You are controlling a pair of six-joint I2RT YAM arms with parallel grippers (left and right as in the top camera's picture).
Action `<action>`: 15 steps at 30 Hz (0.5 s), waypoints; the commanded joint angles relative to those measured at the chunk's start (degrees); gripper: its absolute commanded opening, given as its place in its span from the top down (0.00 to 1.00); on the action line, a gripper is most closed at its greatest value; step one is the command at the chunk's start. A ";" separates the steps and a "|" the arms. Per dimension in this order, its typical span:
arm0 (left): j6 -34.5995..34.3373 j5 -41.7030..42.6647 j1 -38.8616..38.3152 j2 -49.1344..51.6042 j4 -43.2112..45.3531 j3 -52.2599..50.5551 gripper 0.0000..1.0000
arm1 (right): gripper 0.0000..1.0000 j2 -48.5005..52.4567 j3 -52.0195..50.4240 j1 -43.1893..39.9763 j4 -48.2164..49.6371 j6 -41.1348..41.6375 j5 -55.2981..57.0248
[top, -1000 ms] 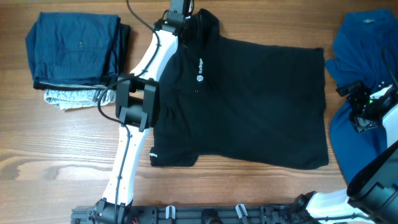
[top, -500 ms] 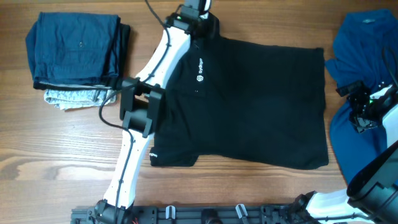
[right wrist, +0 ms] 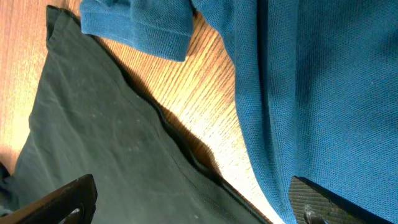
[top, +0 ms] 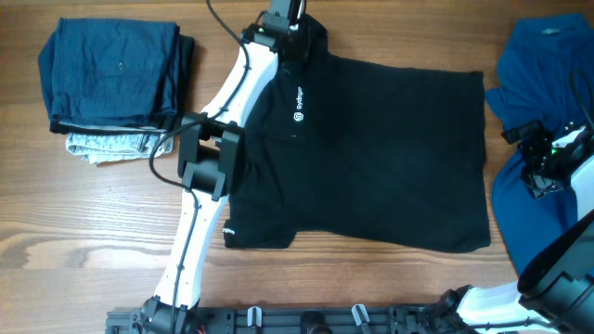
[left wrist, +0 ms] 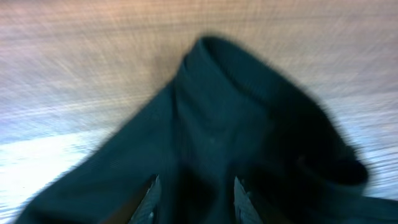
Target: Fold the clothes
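The black polo shirt (top: 371, 158) lies spread flat in the middle of the table, white chest lettering (top: 298, 104) facing up. My left gripper (top: 286, 20) is at the shirt's top left, by the back sleeve. In the blurred left wrist view its fingers (left wrist: 194, 199) are apart over the black fabric (left wrist: 236, 124). My right gripper (top: 538, 167) is wide open (right wrist: 193, 208) at the right, above the gap between the black shirt's edge (right wrist: 93, 143) and the bright blue shirt (top: 543, 56), which also shows in the right wrist view (right wrist: 311, 81).
A stack of folded dark blue garments (top: 111, 74) sits at the back left on a folded grey-white piece (top: 107, 144). The left arm (top: 209, 158) lies across the black shirt's left side. A mounting rail (top: 306, 320) runs along the front edge.
My left gripper shifted a little right along the shirt's top, then slightly back left and farther back. The shirt's body and the right arm have not moved.
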 commanded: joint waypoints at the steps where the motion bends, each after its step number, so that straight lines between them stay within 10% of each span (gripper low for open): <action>1: -0.90 0.48 0.15 2.80 3.30 0.72 0.61 | 0.01 -0.44 0.79 0.24 0.11 0.26 -0.85; 15: -0.48 0.46 0.15 5.70 8.35 0.72 0.61 | 0.01 -0.44 0.79 0.24 0.13 0.26 -0.85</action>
